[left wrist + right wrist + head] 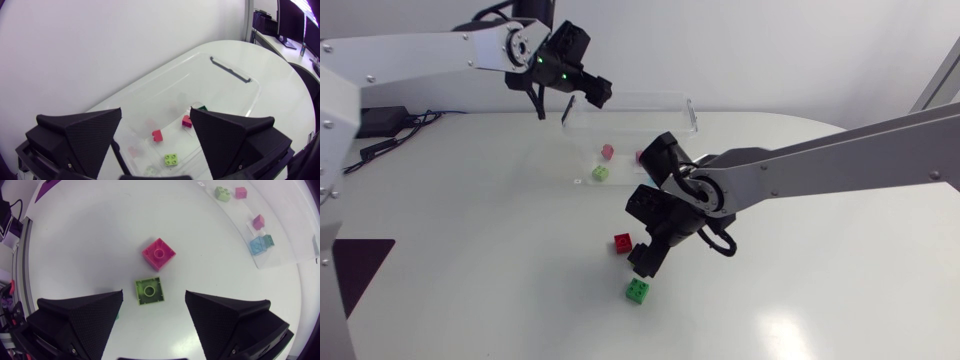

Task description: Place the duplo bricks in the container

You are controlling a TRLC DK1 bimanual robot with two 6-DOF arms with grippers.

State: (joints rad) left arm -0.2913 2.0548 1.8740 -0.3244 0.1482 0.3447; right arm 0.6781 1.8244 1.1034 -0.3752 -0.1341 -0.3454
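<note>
On the white surface (pixel 470 250), the clear container (pixel 630 105) stood at the far side with several small bricks (pixel 600 173) inside. Your left hand (pixel 590 92) hovered over the container, its fingers spread wide and empty. Your right hand (pixel 645 262) hung above the green brick (pixel 637 290), its fingers wide, gripping nothing. The green brick lay near the red brick (pixel 622 243), both outside the container.

One clear container (pixel 650 112), five duplo bricks (pixel 222 193) inside it, three more out near the middle of the table (pixel 470 250), a red brick, a green brick and a lime green brick, eight bricks altogether.
</note>
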